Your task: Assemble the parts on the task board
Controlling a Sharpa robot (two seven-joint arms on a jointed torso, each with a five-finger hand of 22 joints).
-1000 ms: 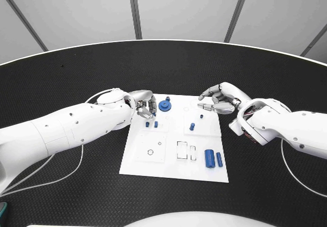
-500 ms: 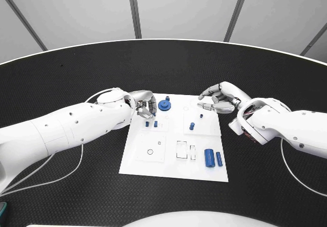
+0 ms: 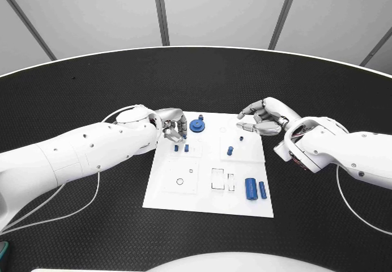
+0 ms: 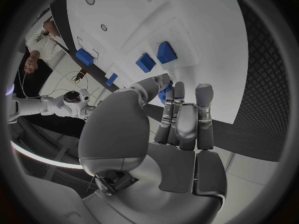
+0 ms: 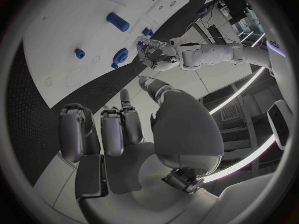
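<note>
Small blue parts [image 3: 251,189] lying and standing on the white board [image 3: 190,198] mid-desk: light, stiff, likely slippery; best pinched at the sides. Left robot hand [image 3: 172,126] curled, a small blue part between thumb and fingertips; right robot hand [image 3: 263,120] curled, apparently empty.

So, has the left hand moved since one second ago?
No. The left hand holds the same spot at the task board's far left corner.

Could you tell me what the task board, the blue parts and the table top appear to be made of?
The task board looks like smooth matte white plastic or painted sheet, with printed outlines. The blue parts seem moulded plastic, uniformly coloured and slightly glossy. The table appears covered in black textured rubber or woven mat, given its fine diamond pattern.
</note>
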